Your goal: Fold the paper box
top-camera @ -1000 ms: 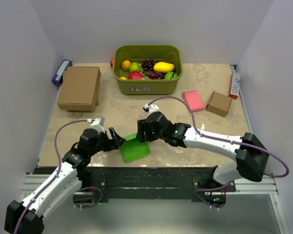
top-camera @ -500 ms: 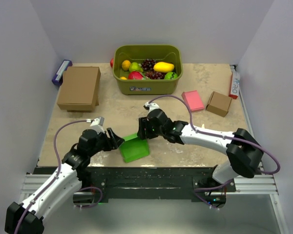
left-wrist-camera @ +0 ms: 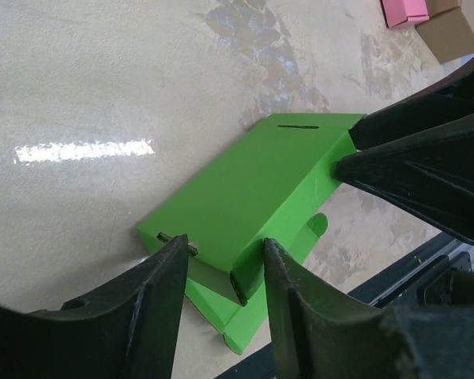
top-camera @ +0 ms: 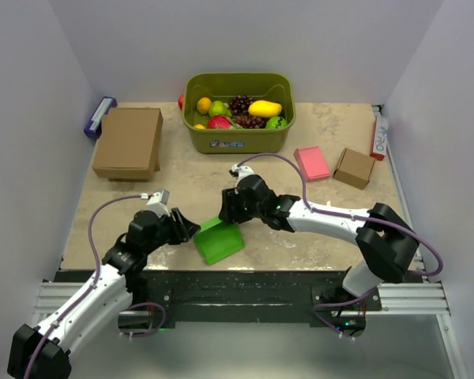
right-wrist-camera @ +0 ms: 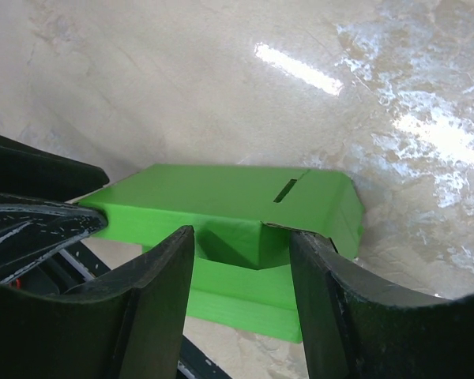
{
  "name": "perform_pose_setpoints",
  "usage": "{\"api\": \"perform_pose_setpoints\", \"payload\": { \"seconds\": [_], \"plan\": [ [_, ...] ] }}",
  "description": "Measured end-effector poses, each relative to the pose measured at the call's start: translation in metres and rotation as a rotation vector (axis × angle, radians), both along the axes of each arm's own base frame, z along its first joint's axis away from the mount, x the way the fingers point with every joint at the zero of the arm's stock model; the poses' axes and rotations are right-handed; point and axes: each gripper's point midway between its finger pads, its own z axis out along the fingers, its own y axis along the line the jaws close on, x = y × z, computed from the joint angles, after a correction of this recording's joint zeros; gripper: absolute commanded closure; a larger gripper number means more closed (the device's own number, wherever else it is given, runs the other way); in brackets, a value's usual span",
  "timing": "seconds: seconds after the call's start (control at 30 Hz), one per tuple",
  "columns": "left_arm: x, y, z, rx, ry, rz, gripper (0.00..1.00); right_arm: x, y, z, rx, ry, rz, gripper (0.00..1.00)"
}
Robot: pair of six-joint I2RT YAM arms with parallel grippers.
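Observation:
The bright green paper box (top-camera: 219, 242) lies partly folded near the table's front edge, with a slotted lid panel raised. My left gripper (top-camera: 189, 229) is open at the box's left end. In the left wrist view its jaws (left-wrist-camera: 221, 251) straddle a raised corner flap of the box (left-wrist-camera: 261, 178) without closing on it. My right gripper (top-camera: 224, 213) is open at the box's far edge. In the right wrist view its jaws (right-wrist-camera: 241, 237) straddle a folded-in wall of the box (right-wrist-camera: 221, 197), and the right finger (right-wrist-camera: 332, 292) touches the lid's edge.
An olive bin of toy fruit (top-camera: 238, 114) stands at the back. A brown cardboard box (top-camera: 128, 142) is at the back left with a blue item (top-camera: 99, 116) beside it. A pink flat box (top-camera: 311, 163), a small brown box (top-camera: 354, 167) and the table's black front rail (top-camera: 245, 276) are also in view.
My right gripper has shifted slightly left along the box's far edge and its elbow has drawn in. The left gripper and the box have barely moved.

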Motion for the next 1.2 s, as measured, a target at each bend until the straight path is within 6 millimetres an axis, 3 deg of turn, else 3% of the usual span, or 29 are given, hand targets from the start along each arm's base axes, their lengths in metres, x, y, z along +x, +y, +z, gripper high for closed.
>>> {"api": "perform_pose_setpoints", "payload": {
  "seconds": [0.63, 1.03, 1.13, 1.2],
  "plan": [
    [0.004, -0.003, -0.001, -0.008, -0.015, -0.006, 0.58, 0.0, 0.01, -0.009, 0.122, 0.129, -0.017, 0.59],
    [0.004, -0.003, -0.001, -0.007, -0.018, -0.007, 0.58, 0.0, 0.008, -0.013, 0.305, 0.239, -0.103, 0.75],
    [0.005, -0.002, -0.001, 0.003, -0.025, -0.011, 0.54, 0.001, 0.009, -0.012, 0.343, 0.253, -0.124, 0.8],
    [0.005, -0.002, -0.002, 0.009, -0.027, -0.016, 0.44, 0.002, 0.009, -0.011, 0.367, 0.263, -0.141, 0.82]
  ]
}}
